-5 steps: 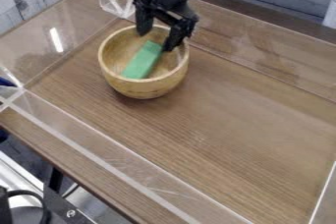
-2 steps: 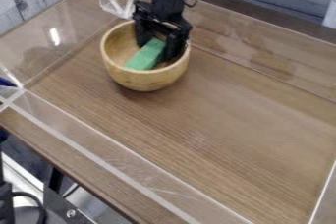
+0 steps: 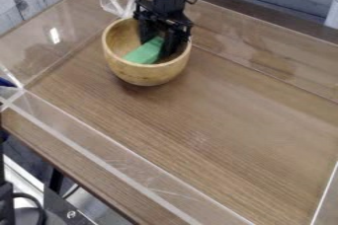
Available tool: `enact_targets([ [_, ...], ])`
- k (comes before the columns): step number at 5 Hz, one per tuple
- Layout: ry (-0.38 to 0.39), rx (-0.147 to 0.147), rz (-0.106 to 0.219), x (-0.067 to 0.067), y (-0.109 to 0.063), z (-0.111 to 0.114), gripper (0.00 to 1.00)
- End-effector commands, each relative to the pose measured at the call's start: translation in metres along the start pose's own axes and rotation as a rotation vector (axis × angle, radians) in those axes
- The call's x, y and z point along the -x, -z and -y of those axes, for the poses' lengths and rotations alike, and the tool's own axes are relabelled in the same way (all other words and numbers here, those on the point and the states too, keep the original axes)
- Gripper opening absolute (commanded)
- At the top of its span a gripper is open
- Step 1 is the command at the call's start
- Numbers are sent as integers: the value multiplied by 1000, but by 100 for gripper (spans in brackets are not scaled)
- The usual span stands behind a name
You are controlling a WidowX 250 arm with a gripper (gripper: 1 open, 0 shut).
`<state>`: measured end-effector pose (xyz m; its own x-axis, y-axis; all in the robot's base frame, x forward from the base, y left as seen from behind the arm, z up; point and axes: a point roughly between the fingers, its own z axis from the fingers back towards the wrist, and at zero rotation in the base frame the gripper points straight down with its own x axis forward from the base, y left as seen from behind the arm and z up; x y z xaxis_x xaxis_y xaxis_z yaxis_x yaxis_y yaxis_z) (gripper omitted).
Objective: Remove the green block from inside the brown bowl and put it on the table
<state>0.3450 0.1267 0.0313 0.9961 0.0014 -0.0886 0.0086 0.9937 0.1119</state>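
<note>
The brown bowl (image 3: 119, 66) stands on the table (image 3: 224, 120) at the back left. The green block (image 3: 146, 54) lies slanted inside it, its far end raised towards the back rim. My gripper (image 3: 164, 39) points straight down into the bowl. Its dark fingers (image 3: 142, 34) stand on either side of the block's far end, closed against the block. The fingers hide that end of the block.
Clear acrylic walls (image 3: 79, 130) run along the table's edges, one close behind and to the left of the bowl. Bare wood-grain tabletop stretches to the right of and in front of the bowl.
My gripper has sunk from just above the bowl's back rim down into the bowl, so its fingers now straddle the block's far end. The block still lies in the bowl.
</note>
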Motion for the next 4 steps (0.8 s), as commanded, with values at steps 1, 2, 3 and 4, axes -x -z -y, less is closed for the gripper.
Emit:
enact_targets([
  [1, -20, 5, 54, -3, -15, -3, 0],
  [2, -8, -13, 83, 2, -35, 1, 0],
  [3, 6, -31, 116, 8, -58, 7, 0],
  [4, 37, -18, 190, 17, -81, 16, 0],
])
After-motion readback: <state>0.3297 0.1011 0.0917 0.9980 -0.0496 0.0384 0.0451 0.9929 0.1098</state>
